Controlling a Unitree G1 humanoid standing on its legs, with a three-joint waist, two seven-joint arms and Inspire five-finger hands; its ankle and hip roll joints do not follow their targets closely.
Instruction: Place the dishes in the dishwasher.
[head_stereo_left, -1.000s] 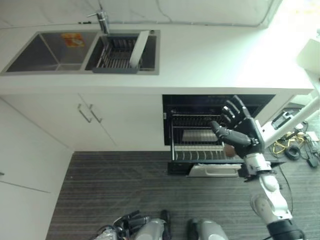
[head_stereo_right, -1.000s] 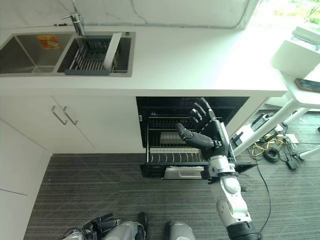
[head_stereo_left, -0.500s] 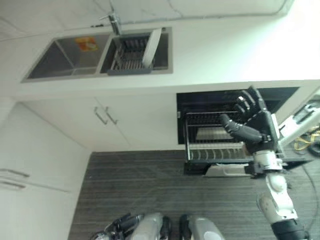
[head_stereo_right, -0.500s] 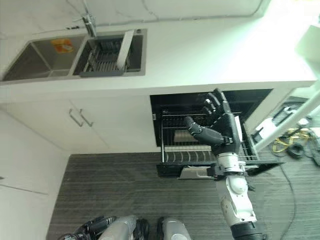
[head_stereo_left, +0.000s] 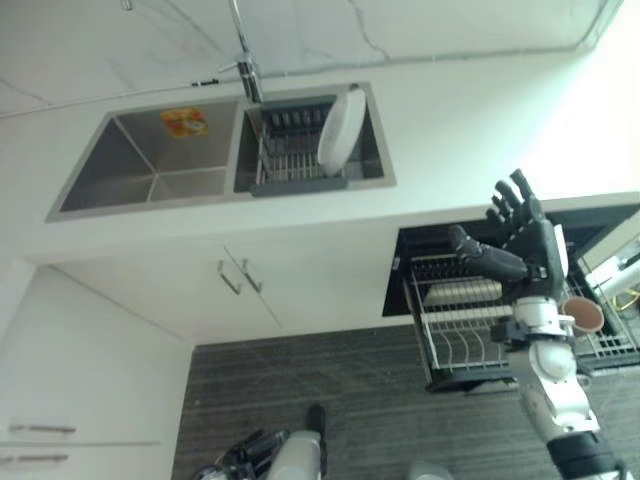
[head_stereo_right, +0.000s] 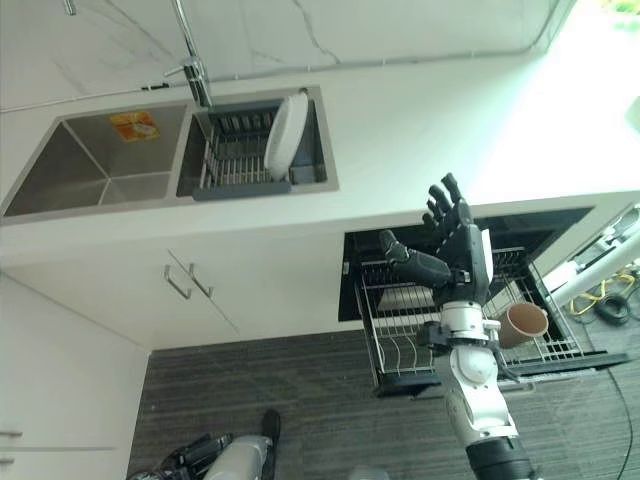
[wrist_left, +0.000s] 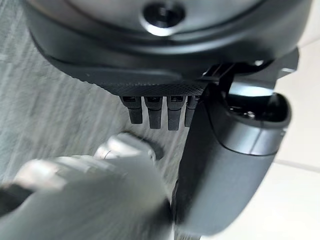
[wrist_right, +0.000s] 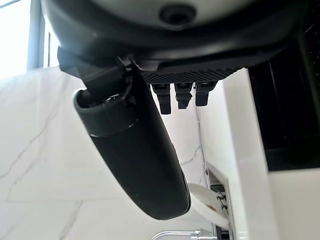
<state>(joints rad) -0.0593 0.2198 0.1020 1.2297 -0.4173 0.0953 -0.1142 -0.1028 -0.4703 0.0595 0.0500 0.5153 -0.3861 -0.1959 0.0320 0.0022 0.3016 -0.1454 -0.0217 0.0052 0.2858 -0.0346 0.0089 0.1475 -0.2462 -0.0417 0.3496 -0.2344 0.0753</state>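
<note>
Right hand open, well apart from plate.

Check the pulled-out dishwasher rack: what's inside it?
In the dishwasher rack a brown cup lies at its right side; the tines look bare. The open right hand covers its middle.

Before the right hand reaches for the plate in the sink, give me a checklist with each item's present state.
1. Right hand free, fingers straight, holding nothing: ok.
2. White plate standing on edge in the dish rack in the sink's right basin: ok.
3. Dishwasher rack pulled out below the counter: ok.
4. Room in that rack: a brown cup lies at its right side, bare wire slots at its front left: ok.
5. Right hand near the plate: not ok, it is raised over the dishwasher rack.
6. Left hand free: ok.
</note>
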